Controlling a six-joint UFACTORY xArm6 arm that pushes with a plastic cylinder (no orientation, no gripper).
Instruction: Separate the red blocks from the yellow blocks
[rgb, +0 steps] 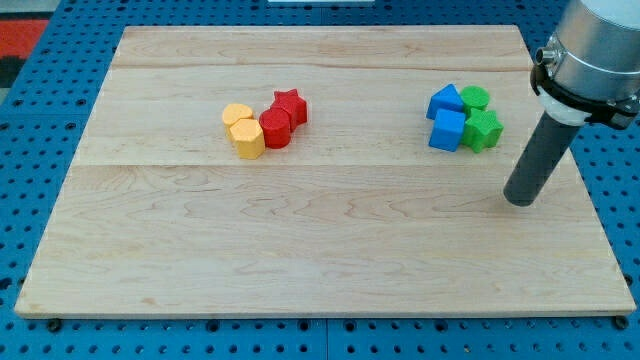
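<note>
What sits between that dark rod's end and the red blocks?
In the camera view, the blue and green cluster sits slightly above a straight line from my tip to the red blocks; otherwise only bare board.

You find the yellow blocks (243, 130) touching the red blocks' (282, 118) left side, toward the board's (300, 260) top edge. The blue blocks (447, 118) and green blocks (482, 120) huddle near the right edge, with my tip (520, 200) just below them.

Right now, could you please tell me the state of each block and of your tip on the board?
yellow blocks: two, touching each other and the red round block.
red round block: wedged between the yellow blocks and red star block.
red star block: touching the red round block.
blue blocks: two, clustered with the green blocks.
green blocks: two, beside the blue.
my tip: on the board, lower right of the green blocks, touching nothing.
</note>
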